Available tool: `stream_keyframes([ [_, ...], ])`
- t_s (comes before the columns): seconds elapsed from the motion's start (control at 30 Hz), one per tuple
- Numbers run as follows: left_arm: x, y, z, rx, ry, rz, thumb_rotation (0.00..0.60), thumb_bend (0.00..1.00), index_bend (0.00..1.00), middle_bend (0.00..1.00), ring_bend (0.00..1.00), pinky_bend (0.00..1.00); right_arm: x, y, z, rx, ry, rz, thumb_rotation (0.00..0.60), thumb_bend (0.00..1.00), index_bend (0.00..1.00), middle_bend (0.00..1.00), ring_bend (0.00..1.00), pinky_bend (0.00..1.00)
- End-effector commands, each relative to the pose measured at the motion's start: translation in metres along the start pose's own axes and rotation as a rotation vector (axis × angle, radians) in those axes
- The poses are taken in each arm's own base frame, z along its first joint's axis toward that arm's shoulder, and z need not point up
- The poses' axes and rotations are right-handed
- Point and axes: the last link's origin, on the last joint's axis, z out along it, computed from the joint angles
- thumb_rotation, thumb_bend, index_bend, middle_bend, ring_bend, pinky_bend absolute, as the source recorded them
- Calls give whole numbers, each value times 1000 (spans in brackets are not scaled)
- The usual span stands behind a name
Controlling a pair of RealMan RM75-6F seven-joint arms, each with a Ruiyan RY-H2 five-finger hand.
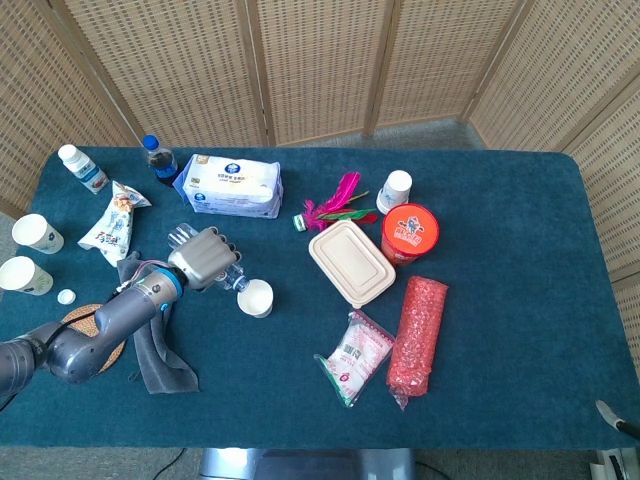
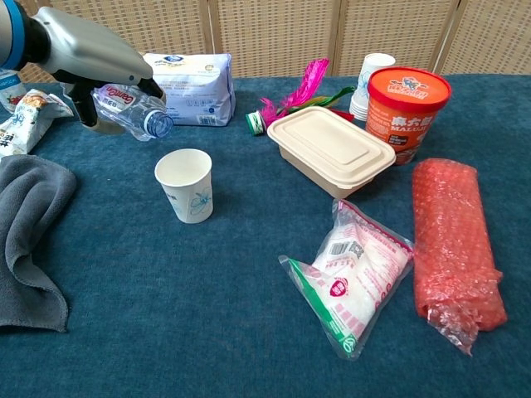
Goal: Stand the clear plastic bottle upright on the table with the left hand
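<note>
Right then, my left robot hand [image 2: 87, 62] was wrapped around the clear bottle [image 2: 133, 111], fingers [image 1: 180, 237] curled over its body, holding it off the surface [image 2: 249, 315]. The bottle lay tilted in my grip, its open neck pointing down and away from my palm, not upright. Just below that neck stood a white paper cup [image 2: 185, 184], close to the bottle but not touching it as far as I could tell. Under my forearm a grey cloth [image 2: 29, 240] lay crumpled on the surface, and beyond my hand sat a pack of tissues [image 2: 189, 87]. Well off to the far side were a lidded food box [image 2: 333, 150] and a red tub [image 2: 407, 102]. My right robot hand showed only at the bottom-right edge of the head view.
</note>
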Motion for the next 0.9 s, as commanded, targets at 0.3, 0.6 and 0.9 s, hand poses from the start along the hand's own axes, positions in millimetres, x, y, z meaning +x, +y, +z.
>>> stream_keyframes([
  [0.3, 11, 6, 5, 3, -30, 104, 600, 594, 370, 383, 359, 401, -1, 5, -2, -10, 3, 12, 600, 0, 0, 0, 0, 0],
  [0.6, 15, 8, 4, 9, -51, 154, 600, 596, 375, 383, 357, 400, -2, 7, -2, -14, 4, 18, 600, 0, 0, 0, 0, 0],
  [0.9, 16, 12, 4, 20, -47, 105, 600, 598, 373, 378, 356, 393, -3, 8, -3, -18, 1, 19, 600, 0, 0, 0, 0, 0],
])
